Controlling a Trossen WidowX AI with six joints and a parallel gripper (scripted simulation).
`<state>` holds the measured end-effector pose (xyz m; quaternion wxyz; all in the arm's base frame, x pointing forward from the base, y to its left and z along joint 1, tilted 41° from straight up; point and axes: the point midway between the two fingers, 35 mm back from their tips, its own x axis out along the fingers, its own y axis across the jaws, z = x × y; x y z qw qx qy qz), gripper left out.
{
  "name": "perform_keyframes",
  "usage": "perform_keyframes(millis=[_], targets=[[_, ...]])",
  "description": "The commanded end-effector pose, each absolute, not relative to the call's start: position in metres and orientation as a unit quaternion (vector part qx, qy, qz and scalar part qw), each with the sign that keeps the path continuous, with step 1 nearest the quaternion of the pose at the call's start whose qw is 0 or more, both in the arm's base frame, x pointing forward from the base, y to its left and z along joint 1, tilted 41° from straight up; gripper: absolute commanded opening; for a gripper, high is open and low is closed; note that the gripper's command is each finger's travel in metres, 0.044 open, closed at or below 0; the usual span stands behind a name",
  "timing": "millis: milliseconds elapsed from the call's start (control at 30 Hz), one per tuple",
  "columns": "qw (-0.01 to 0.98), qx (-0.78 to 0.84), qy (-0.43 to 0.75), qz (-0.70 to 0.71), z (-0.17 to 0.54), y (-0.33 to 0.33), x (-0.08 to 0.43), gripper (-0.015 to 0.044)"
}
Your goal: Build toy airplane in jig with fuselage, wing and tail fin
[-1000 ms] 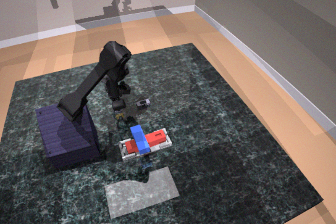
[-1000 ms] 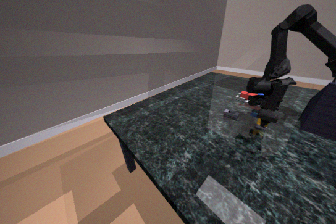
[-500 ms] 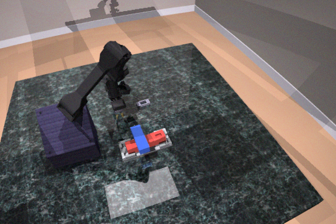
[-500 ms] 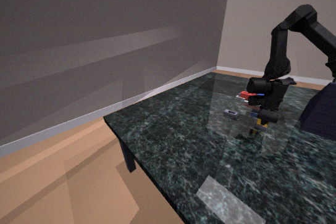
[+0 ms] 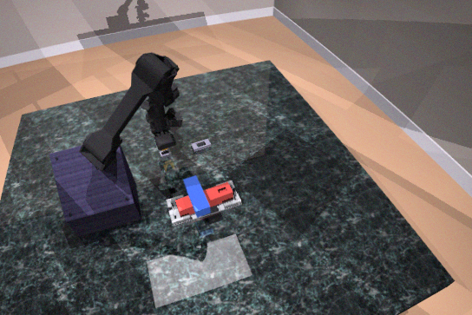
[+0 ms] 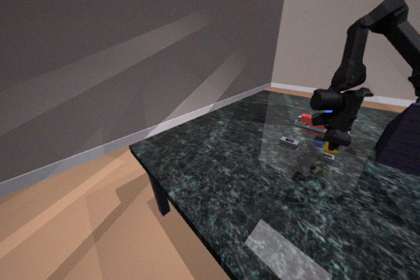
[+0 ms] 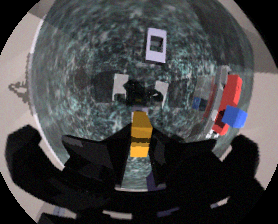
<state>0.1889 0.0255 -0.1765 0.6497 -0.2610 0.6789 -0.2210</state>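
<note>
The yellow tail fin (image 5: 164,149) (image 6: 327,146) (image 7: 141,122) is at a small grey holder (image 5: 164,153) (image 6: 327,156), and my gripper (image 5: 165,147) (image 6: 333,144) (image 7: 138,125) is shut on it from above. Whether the fin is clear of the holder cannot be told. The red fuselage (image 5: 184,206) (image 6: 306,119) (image 7: 233,89) lies lengthwise in the white cradle (image 5: 176,218) (image 7: 221,79). The blue wing (image 5: 197,195) (image 6: 328,111) (image 7: 234,117) lies across the top of the fuselage. The fuselage's tail socket shows as a dark opening near its right end in the top view.
A second grey holder (image 5: 206,143) (image 6: 296,144) (image 7: 156,56) with a dark opening lies beside the fin, without a part in it. The arm's purple base block (image 5: 93,191) (image 6: 399,139) stands left of the cradle in the top view. A pale patch (image 5: 199,275) shows in front of the cradle.
</note>
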Motion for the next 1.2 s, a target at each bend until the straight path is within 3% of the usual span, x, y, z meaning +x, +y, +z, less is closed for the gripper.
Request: perform_keyframes(millis=[0,1167], targets=[[0.654,-0.251,0.678,-0.223,-0.169,0.036,0.193,0.0],[0.654,-0.263,0.675,-0.218,-0.096,0.092,0.19,0.0]])
